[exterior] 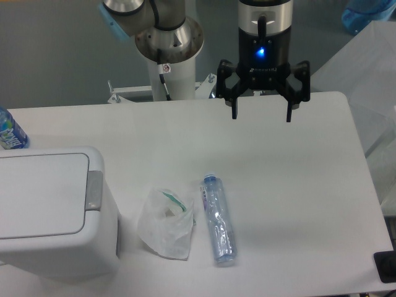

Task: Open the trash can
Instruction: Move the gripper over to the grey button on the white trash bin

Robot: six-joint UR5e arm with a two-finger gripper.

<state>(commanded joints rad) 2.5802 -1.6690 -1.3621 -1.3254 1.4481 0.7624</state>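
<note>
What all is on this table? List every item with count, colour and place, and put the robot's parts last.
trash can: one, white with a grey push tab on the lid's right edge, front left corner of the table, lid shut.
plastic bag: one, clear with something green inside, just right of the trash can.
bottle: one, clear with a blue cap, lying on its side right of the plastic bag, cap pointing away from the camera.
second bottle: one, blue-labelled, at the left edge behind the trash can, only partly in view.
table: one, white.
arm: one, silver and grey with a light blue cap, its base at the far edge.
gripper: one, black, fingers open, above the far right of the table, holding nothing.
</note>
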